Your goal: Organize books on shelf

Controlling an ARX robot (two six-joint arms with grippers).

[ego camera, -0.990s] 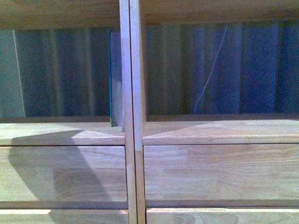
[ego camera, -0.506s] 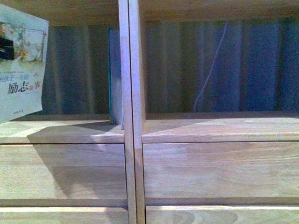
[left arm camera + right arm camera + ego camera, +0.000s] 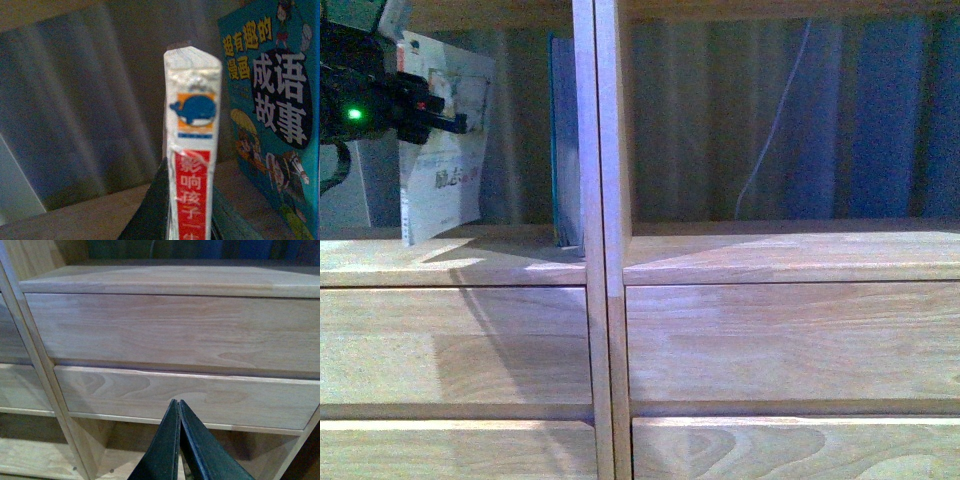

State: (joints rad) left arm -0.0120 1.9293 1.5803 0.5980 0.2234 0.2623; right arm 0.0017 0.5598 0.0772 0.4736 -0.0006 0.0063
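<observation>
Finding: one book placed, one in hand. The slim teal-edged book [image 3: 565,140] stands upright in the left compartment of the shelf [image 3: 770,262], against the central divider [image 3: 603,200]. My left tool [image 3: 432,112] is clamped on the pale paperback [image 3: 445,150], which sits at nine o'clock of the teal one, apart from it, slightly tilted. Its lower edge is still above the compartment floor. My right tool [image 3: 178,440] is closed on nothing, facing the drawer fronts [image 3: 170,330]. Remaining, in my judgement: stand the paperback beside the teal book and release.
</observation>
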